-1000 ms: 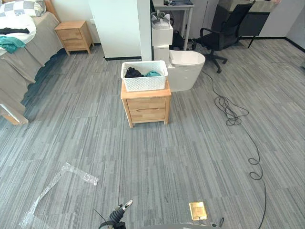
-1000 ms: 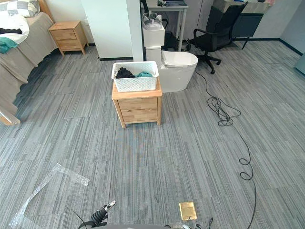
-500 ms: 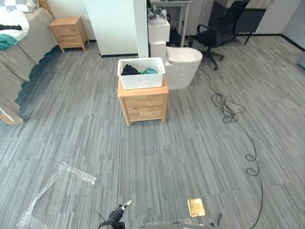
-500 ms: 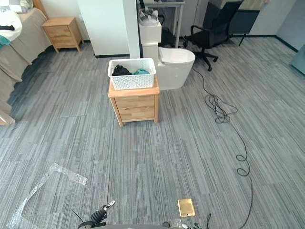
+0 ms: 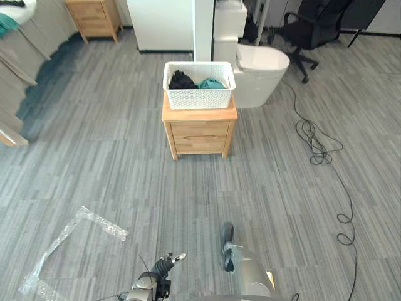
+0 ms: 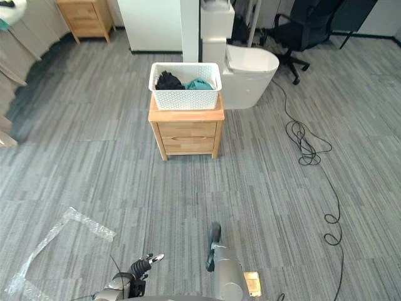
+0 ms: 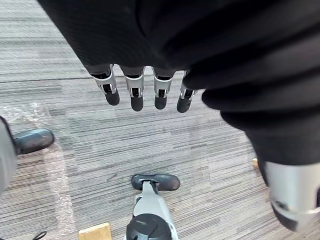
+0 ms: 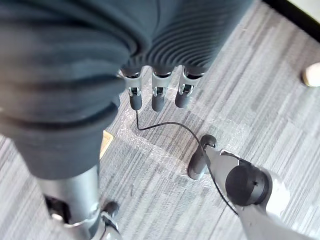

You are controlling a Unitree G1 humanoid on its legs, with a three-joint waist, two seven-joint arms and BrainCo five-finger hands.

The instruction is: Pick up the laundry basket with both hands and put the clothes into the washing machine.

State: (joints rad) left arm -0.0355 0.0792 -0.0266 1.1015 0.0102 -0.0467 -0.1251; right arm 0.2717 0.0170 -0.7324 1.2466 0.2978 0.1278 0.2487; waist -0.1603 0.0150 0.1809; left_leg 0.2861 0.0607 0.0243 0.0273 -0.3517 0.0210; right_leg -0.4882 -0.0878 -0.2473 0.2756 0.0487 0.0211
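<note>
Basket sits on a small wooden table (image 5: 199, 135).
The head views show the laundry basket (image 5: 199, 98) with clothes (image 5: 182, 79) inside. The wrist views show the left hand (image 7: 133, 93) and right hand (image 8: 157, 95), fingers straight, holding nothing, over the floor (image 7: 210, 150).

You have bright, even room light here. The white perforated plastic laundry basket (image 5: 199, 97) is lit cleanly, and the light wooden bedside cabinet (image 5: 199, 128) throws just a faint, soft shadow at its foot on the grey striped carpet floor (image 5: 125, 157). The glossy white rounded appliance (image 5: 263, 66) verges on glare. The crumpled clear plastic strip (image 5: 100, 222) glints. The floor at the upper left lies in deeper shade.
</note>
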